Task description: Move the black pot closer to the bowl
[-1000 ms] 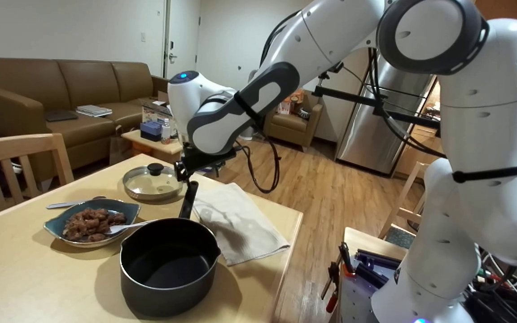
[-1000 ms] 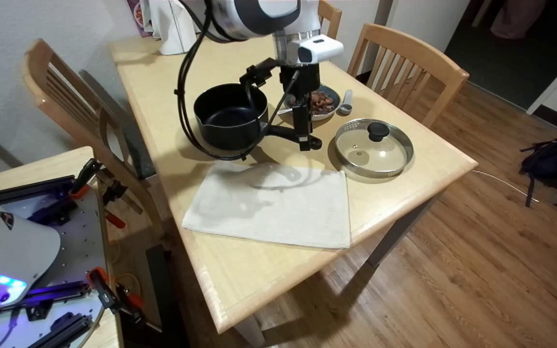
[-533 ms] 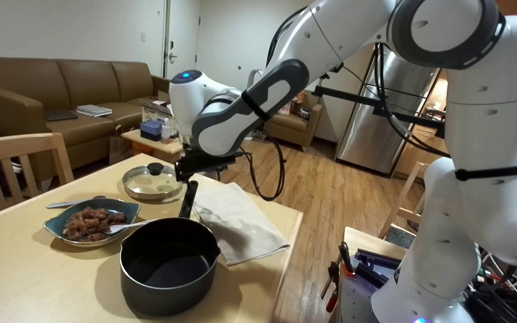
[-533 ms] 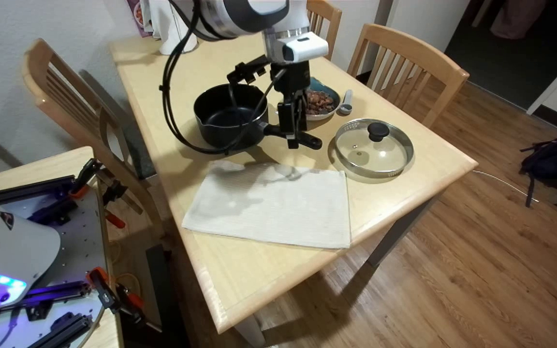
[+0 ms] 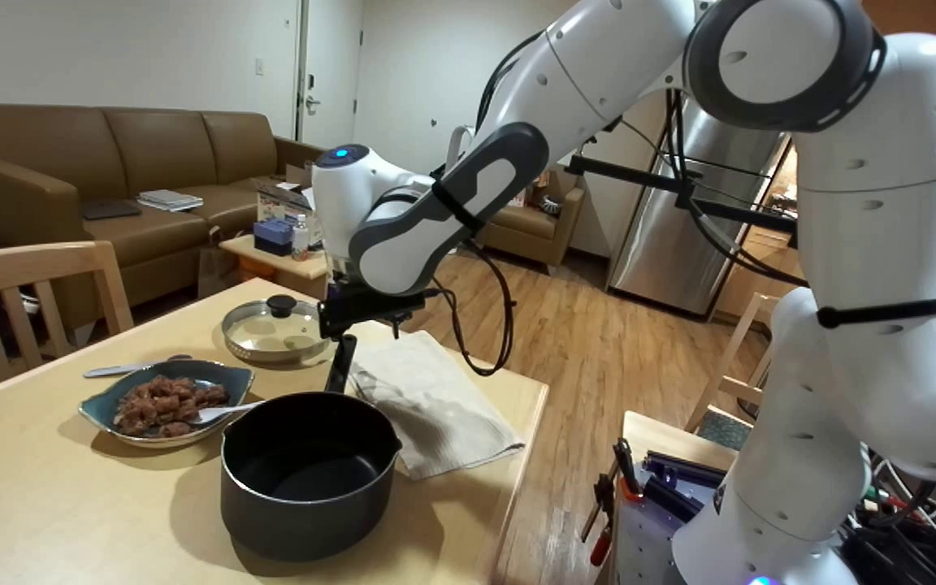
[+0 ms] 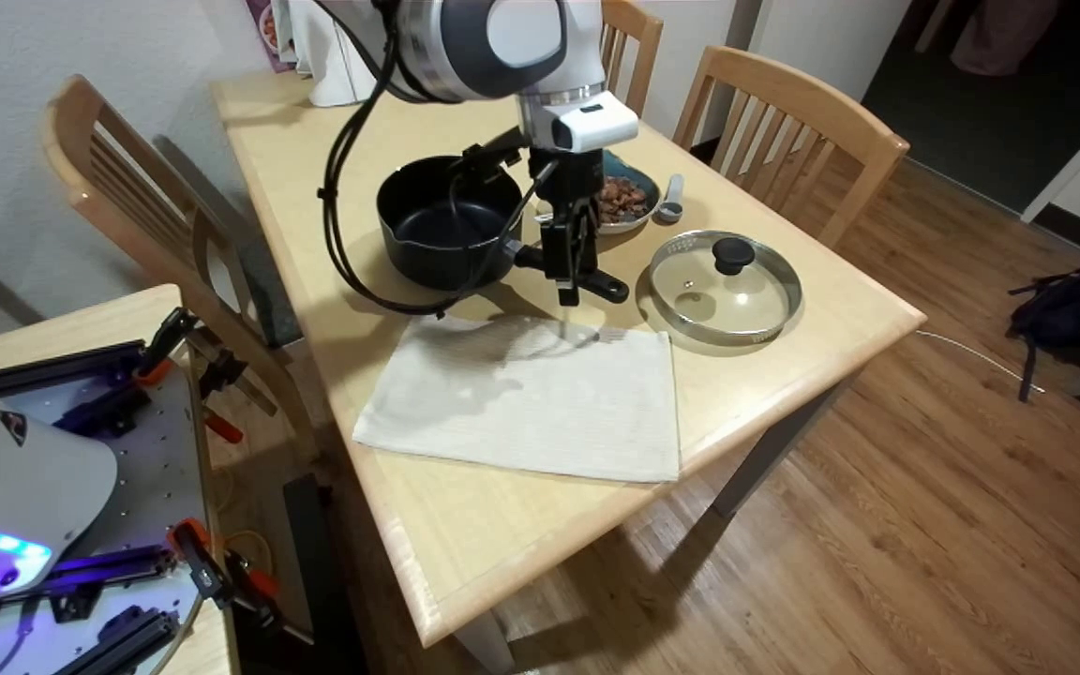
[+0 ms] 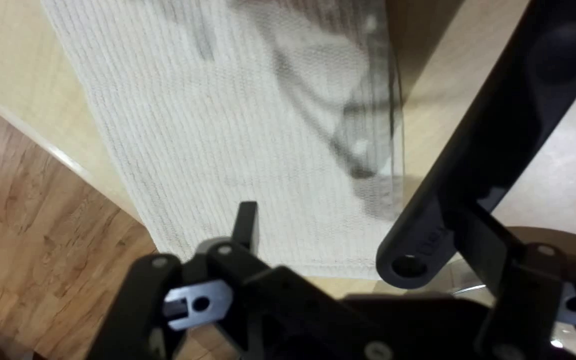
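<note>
The black pot [image 5: 305,520] stands on the table beside the teal bowl [image 5: 228,377] of brown food, slightly tilted, with its long handle dipping. In the wrist view the handle [image 7: 508,125] slants down from the upper right, its holed end close to the right-hand finger. My gripper [image 7: 350,215] is open, its jaws wide apart. The right-hand fingertip overlaps the handle and looks pressed on it; the left-hand one stands apart over the cloth. Nothing is clasped. In an exterior view the gripper [image 6: 574,281] points down at the handle; in the opposite picture its fingertips are hidden.
A glass lid [image 6: 746,291] with a black knob lies near the handle's end. A pale cloth [image 6: 521,403] is spread in front of the pot. A white spoon [image 5: 228,411] leans from the bowl toward the pot. A measuring spoon [image 6: 671,202] lies beyond the bowl.
My gripper has shifted along the handle toward the pot, then lowered. The pot has tipped slightly: the handle's end is lower and the opposite side higher. Bowl, lid and cloth have stayed put.
</note>
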{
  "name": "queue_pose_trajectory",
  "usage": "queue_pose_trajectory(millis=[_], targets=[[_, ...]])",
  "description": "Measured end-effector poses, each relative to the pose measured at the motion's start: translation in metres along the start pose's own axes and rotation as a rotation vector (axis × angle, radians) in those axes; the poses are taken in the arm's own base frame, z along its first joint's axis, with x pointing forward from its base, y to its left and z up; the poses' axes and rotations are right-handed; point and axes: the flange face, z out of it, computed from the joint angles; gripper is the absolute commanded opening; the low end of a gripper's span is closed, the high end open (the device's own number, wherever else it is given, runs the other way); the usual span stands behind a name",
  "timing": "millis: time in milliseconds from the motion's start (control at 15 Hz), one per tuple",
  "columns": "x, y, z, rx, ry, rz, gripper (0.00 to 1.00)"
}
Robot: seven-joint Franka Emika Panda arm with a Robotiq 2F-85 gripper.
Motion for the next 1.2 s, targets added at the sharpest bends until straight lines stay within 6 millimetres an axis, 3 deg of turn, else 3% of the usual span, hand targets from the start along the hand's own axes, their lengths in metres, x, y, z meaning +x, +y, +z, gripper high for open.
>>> queue_pose_trajectory(millis=[267,733,1200], targets=[[0.001,-0.001,-0.009,-0.001,0.030,-0.017,1.00],[0.001,-0.001,-0.070,0.034,0.124,-0.002,1.00],[0.001,0.000,-0.071,0.037,0.121,0.000,1.00]])
